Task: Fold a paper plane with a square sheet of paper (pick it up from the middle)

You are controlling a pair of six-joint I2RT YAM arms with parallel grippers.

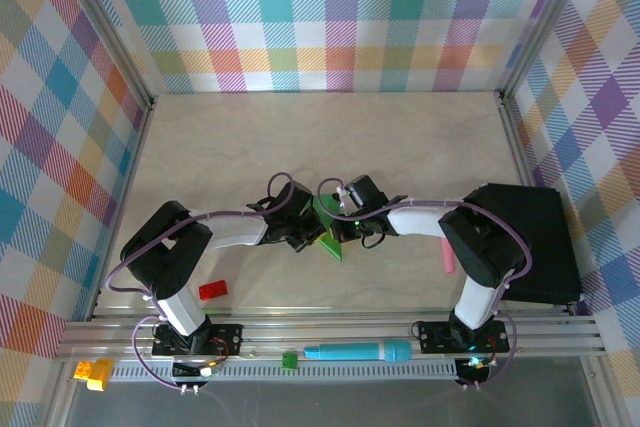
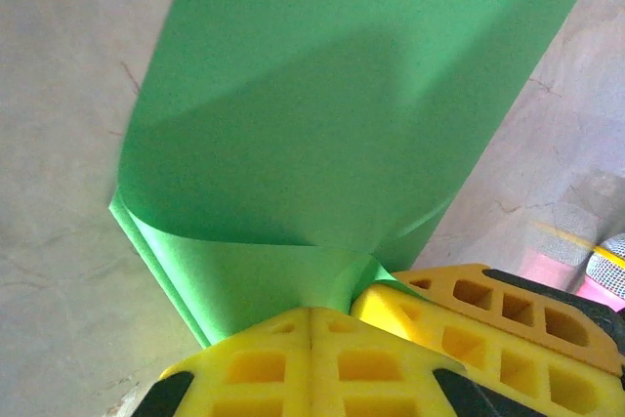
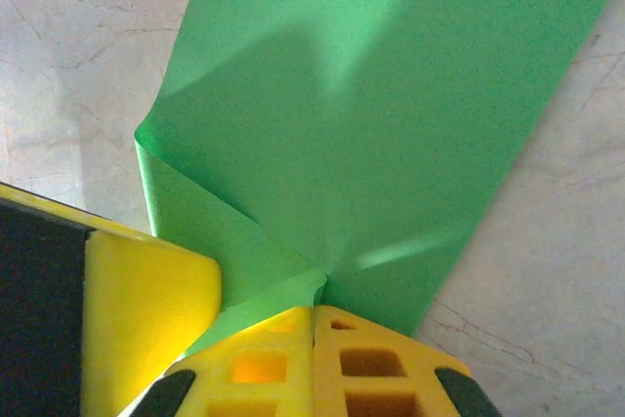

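Marbled beige tabletop [image 1: 330,137], creased green paper [image 2: 332,124]

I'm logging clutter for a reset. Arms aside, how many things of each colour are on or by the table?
Green: 2 (paper, green block)
Red: 1 (red block)
Teal: 1 (marker)
Yellow: 1 (yellow block)
Pink: 1 (pink piece)
Black: 1 (black pad)
Total: 7
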